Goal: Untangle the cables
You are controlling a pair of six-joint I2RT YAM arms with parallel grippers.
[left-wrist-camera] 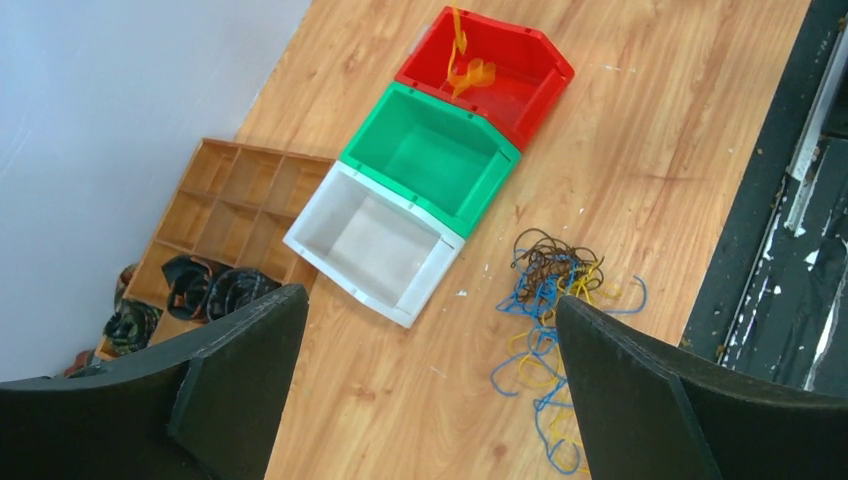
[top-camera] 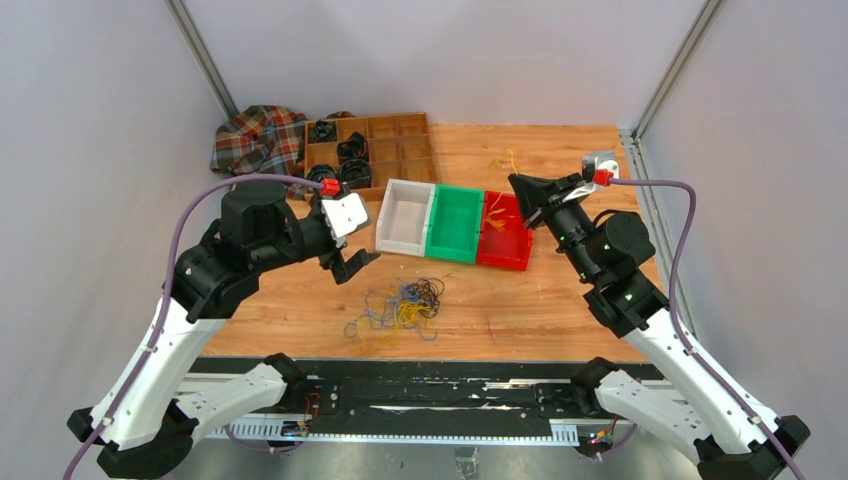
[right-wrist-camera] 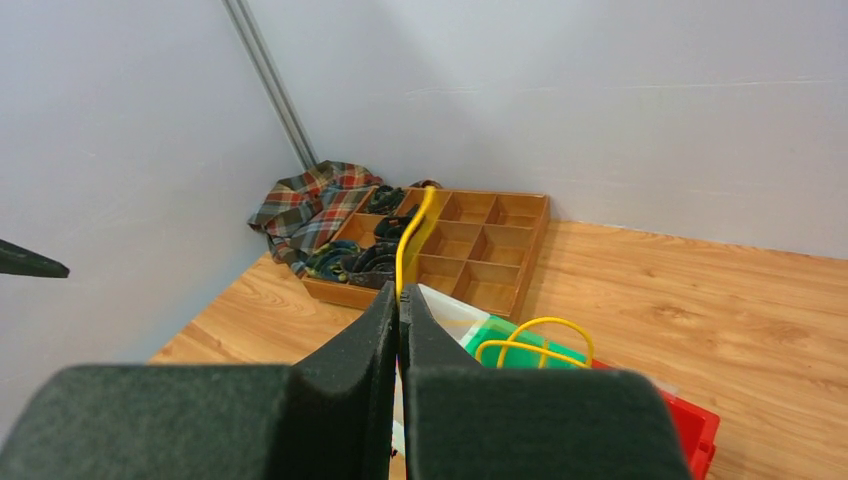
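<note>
Top view, far-left corner: plaid cloth (top-camera: 255,135) bunched against the wooden tray (top-camera: 400,140). Black bundles (top-camera: 352,148) sat in the tray's left compartments. The left wrist view caught only a few of them at its edge.

Left gripper (top-camera: 350,264) hung above the table (top-camera: 560,300), just left of the bins. Its wrist view showed the fingers (left-wrist-camera: 240,380) spread wide with nothing between them.

Cable pile (top-camera: 405,305) lay on the table in front of the bins, between the two arms, closer to the left one. The left wrist view resolved it best: blue, yellow and black loops knotted together, with a few blue and yellow loops trailing out.

The bins stood in a touching row: white bin (top-camera: 405,217), green bin (top-camera: 455,222), red bin (top-camera: 505,240).

Right gripper (top-camera: 516,183) was over the red bin. The top view couldn't resolve the grip. The right wrist view did: the fingers (right-wrist-camera: 370,330) were pinched tight on a yellow cable (right-wrist-camera: 415,230), one end sticking up past the tips and a loop below. The left wrist view showed that cable's lower end curled down inside the red bin.
</note>
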